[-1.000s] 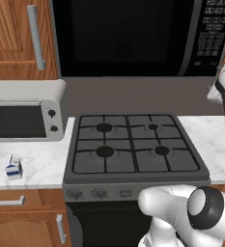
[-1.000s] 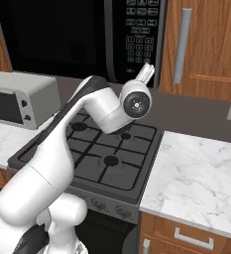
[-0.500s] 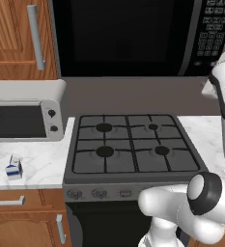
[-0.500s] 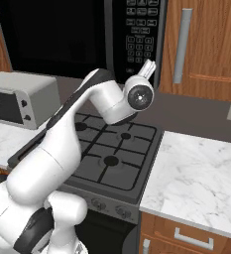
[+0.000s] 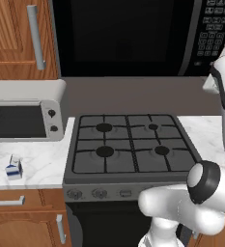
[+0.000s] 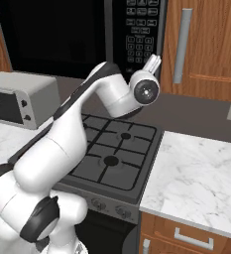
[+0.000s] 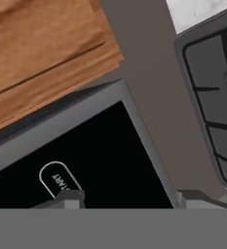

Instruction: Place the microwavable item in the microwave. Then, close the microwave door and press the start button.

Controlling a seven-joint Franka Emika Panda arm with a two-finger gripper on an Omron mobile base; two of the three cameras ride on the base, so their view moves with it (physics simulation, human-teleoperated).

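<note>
The black microwave (image 5: pixel 123 38) hangs above the stove with its door (image 5: pixel 119 29) closed; the dark glass hides the inside. The microwavable item is hidden. My gripper (image 6: pixel 153 60) is raised at the lower end of the keypad strip (image 6: pixel 141 34) on the microwave's right side. In the hand view its two fingertips (image 7: pixel 68 197) stand apart with nothing between them, and my gripper (image 7: pixel 130 197) faces the black panel's bottom corner. The oval start button (image 7: pixel 59 179) sits just above the left fingertip.
A gas stove (image 5: pixel 131 144) lies below the hand. A silver-grey countertop oven (image 5: pixel 27 116) and a small milk carton (image 5: pixel 13 168) stand on the left marble counter. Wooden cabinets with long handles (image 6: pixel 182 44) flank the microwave. A marble counter (image 6: pixel 196 173) lies to the stove's right.
The arm has lifted the hand up and nearer to the bottom of the keypad strip. Nothing else in the kitchen has moved.
</note>
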